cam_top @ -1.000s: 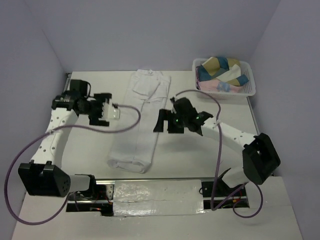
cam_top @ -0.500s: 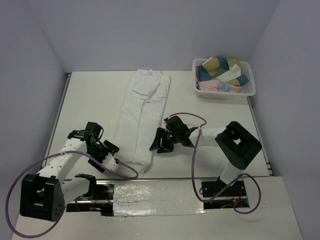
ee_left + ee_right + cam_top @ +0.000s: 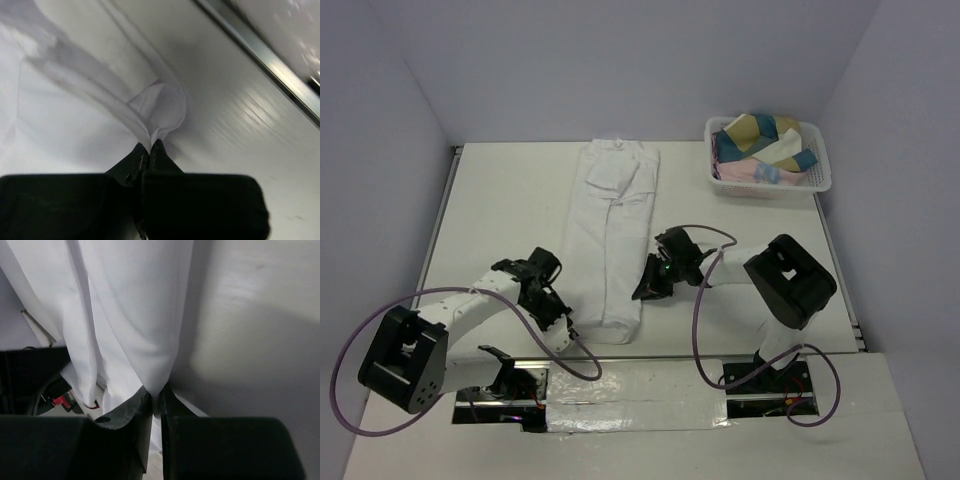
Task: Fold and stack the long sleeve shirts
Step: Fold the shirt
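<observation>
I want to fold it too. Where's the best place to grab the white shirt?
By its near end, one grip on each long edge, coming from the sides. The long sleeve shirt lies flat as a narrow strip, so both edges are open to the sides. The left gripper and right gripper each pinch one edge.

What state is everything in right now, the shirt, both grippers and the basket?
long sleeve shirt: lying flat, folded into a long narrow strip, near end pinched on both sides.
left gripper: shut on the shirt's near left corner.
right gripper: shut on the shirt's near right edge.
basket: upright, filled with folded coloured cloths.
</observation>
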`<state>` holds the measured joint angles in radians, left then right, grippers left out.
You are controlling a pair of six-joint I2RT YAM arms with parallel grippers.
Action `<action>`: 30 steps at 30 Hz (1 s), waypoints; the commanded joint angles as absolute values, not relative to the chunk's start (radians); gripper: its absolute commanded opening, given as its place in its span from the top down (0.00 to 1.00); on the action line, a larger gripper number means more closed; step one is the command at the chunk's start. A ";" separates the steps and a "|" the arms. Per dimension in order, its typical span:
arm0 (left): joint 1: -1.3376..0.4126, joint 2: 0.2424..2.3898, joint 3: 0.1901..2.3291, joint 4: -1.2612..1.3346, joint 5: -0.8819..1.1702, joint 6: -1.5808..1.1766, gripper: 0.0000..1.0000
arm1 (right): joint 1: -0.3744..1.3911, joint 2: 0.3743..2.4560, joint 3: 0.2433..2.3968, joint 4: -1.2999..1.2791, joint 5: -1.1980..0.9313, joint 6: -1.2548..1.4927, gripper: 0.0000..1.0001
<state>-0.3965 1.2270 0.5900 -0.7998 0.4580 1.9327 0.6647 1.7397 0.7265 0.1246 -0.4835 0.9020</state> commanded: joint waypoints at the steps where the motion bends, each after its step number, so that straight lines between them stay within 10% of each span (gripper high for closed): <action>1: -0.570 1.238 0.637 -0.746 0.589 1.797 1.00 | 0.612 1.672 0.741 -0.017 -0.468 0.769 0.80; 6: -0.687 1.256 0.644 -0.677 0.591 1.611 1.00 | 0.575 1.568 0.735 -0.190 -0.460 0.625 0.23; 9: -0.730 1.256 0.641 -0.672 0.536 1.548 0.95 | 0.572 1.484 0.674 -0.253 -0.433 0.614 0.14; 20: -0.828 1.259 0.696 -0.869 0.359 1.580 0.23 | 0.592 1.338 0.506 -0.229 -0.475 0.707 0.17; 30: -0.903 1.282 0.644 -0.672 0.339 1.499 0.33 | 0.617 1.378 0.485 -0.209 -0.518 0.726 0.30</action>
<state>-0.8627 1.2434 0.6525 -0.7387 0.3340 1.5574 0.5980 1.3590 0.5137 -0.1940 -0.5156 0.7280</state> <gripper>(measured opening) 0.687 0.708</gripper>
